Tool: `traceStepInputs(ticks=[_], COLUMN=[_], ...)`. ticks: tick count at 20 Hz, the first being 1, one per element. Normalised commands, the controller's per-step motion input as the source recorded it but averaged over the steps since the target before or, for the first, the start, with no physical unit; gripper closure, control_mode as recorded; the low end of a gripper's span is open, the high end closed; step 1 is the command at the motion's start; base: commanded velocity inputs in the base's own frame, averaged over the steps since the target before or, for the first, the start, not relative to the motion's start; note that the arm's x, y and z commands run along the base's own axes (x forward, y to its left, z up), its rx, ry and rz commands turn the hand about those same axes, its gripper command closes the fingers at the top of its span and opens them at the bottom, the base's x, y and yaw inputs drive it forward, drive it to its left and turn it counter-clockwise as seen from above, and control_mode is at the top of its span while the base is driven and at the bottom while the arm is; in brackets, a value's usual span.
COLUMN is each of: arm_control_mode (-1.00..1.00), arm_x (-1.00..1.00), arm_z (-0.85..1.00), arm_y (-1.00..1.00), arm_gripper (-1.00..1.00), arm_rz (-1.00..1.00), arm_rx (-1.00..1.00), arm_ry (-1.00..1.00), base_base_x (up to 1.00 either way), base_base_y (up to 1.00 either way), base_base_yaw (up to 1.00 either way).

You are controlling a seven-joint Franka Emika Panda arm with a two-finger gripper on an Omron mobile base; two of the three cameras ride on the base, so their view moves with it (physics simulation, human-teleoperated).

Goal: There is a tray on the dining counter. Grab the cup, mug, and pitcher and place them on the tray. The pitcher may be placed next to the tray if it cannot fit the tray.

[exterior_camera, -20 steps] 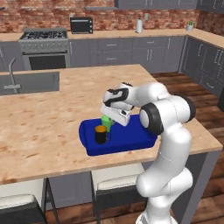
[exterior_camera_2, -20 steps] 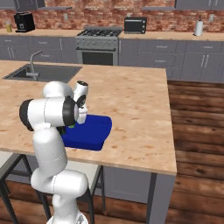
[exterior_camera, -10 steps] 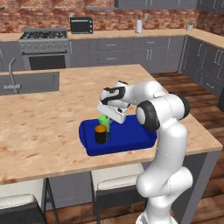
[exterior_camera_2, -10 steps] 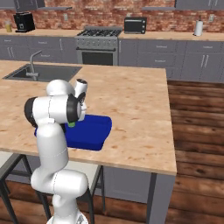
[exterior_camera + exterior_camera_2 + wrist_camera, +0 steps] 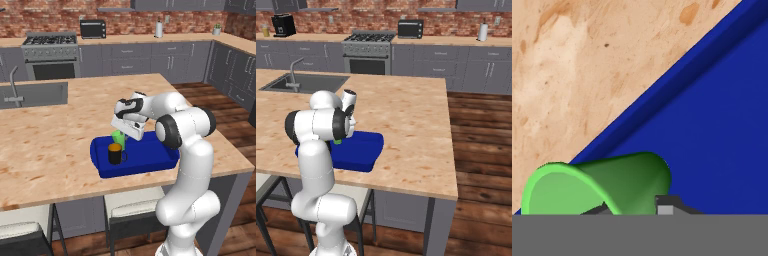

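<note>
The deep-blue tray [image 5: 150,160] [image 5: 363,150] [image 5: 712,125] lies on the dining counter [image 5: 50,145] near its front edge. The black mug [image 5: 115,154] with its orange inside stands upright in the tray's left end. Just behind it is the green cup [image 5: 118,136] [image 5: 337,142] [image 5: 612,185], low over the tray and tilted, its mouth turned sideways in the hand view. My gripper [image 5: 122,134] [image 5: 632,210] reaches down onto it, shut on the cup's wall, one fingertip [image 5: 667,206] against the outside. The pitcher is out of view.
A sink [image 5: 30,95] [image 5: 306,82] is set into the counter's far left. Stools [image 5: 132,207] stand under the front edge. A stove [image 5: 50,50] and a toaster oven [image 5: 93,28] line the back wall. Bare counter [image 5: 411,125] stretches right of the tray.
The hand has shifted slightly over the tray's left end. The cup has shifted slightly with it; the mug stays where it was.
</note>
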Motion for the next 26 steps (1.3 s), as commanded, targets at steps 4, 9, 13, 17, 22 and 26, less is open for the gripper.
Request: traceStepInputs(ticks=[4,9,13,17,22,26], arm_control_mode=[-1.00,-1.00,-1.00,-1.00,-1.00,-1.00], arm_x=[0.00,0.00,0.00,0.00,-0.07,-0.38], arm_z=[0.00,0.00,0.00,0.02,0.34,0.57], arm_y=[0.00,0.00,0.00,-0.02,-0.10,0.02], arm_gripper=[-1.00,-1.00,-1.00,-1.00,-1.00,-1.00], arm_rz=[0.00,0.00,0.00,0.00,0.06,0.06], arm_rx=[0.00,0.00,0.00,0.00,0.01,0.00], arm_ry=[0.00,0.00,0.00,0.00,0.00,0.00], base_base_x=[0.00,0.00,0.00,0.00,0.00,0.00], base_base_y=[0.00,0.00,0.00,0.00,0.00,0.00], base_base_yaw=[0.00,0.00,0.00,0.00,0.00,0.00])
